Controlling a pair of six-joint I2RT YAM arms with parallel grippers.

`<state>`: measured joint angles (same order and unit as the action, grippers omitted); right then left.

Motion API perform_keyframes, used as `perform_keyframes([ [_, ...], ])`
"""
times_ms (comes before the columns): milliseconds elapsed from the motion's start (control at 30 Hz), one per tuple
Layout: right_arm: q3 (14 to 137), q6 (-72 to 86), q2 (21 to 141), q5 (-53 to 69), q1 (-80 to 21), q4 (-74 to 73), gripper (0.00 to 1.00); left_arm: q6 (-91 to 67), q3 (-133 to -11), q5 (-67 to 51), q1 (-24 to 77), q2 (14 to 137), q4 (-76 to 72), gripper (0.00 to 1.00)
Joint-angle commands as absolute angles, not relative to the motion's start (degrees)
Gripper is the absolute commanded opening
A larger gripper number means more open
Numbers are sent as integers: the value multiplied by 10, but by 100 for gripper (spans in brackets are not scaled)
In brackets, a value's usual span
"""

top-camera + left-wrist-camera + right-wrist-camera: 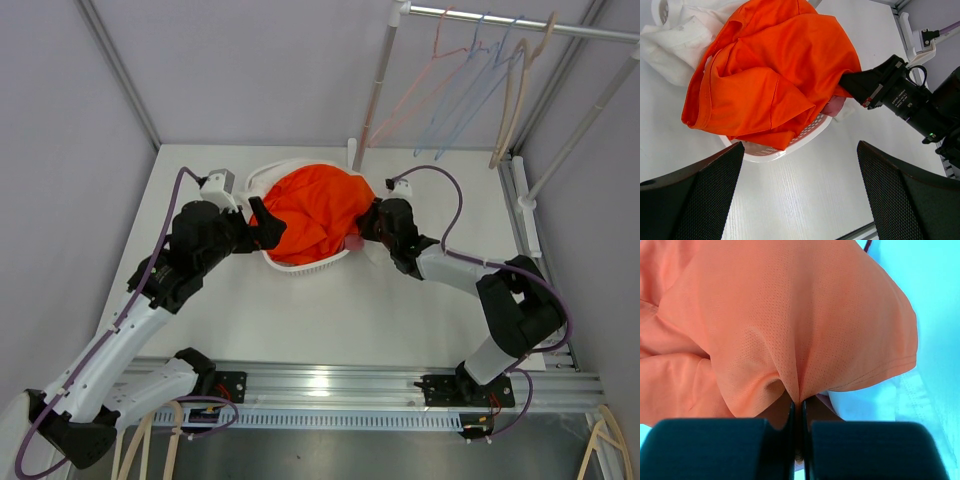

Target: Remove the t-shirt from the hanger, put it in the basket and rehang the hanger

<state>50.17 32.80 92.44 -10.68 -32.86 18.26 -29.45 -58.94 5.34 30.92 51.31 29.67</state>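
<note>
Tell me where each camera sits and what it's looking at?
Top camera: up high behind the robot, looking down at the table; left arm and right arm show, reaching to the orange t-shirt in the white basket.
Left wrist: on the left arm, facing the t-shirt; its open left fingers frame the bottom.
Right wrist: close against the t-shirt; its right fingers shut on it.
Shared: all three see the t-shirt.

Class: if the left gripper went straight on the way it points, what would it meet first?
Probably the orange t-shirt hanging over the near rim of the white basket; the left gripper, jaws open, points at it. Depth is unclear.
</note>
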Motion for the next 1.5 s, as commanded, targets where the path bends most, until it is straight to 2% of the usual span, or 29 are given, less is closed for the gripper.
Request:
perform_keyframes([
  [0, 516, 323, 921, -100, -329, 234, 0, -283, -588, 48, 304, 502, 282, 99],
  [267, 631, 215, 920, -89, -378, 193, 0, -287, -583, 44, 305, 504, 279, 99],
  [600, 777, 201, 1000, 25, -420, 108, 0, -287, -577, 53, 305, 495, 281, 99],
  [833, 960, 228, 1239, 111, -421, -63, 0, -289, -573, 52, 305, 495, 280, 100],
  [967, 1113, 223, 1380, 93, -424, -235, 0, -289, -571, 55, 304, 488, 285, 99],
  [1033, 1146, 220, 1402, 70, -430, -259, 0, -288, -571, 59, 304, 484, 287, 100],
  [1167, 1117, 222, 1382, 21, -432, -264, 1, -288, -567, 61, 305, 481, 287, 100],
  [1400, 1049, 211, 1262, -24, -434, -229, 5, -292, -570, 50, 305, 489, 280, 99],
  [1433, 1049, 208, 1237, -27, -435, -231, 7, -293, -572, 49, 305, 489, 280, 99],
  [1467, 1049, 206, 1227, -29, -436, -236, 16, -293, -571, 50, 305, 489, 280, 100],
])
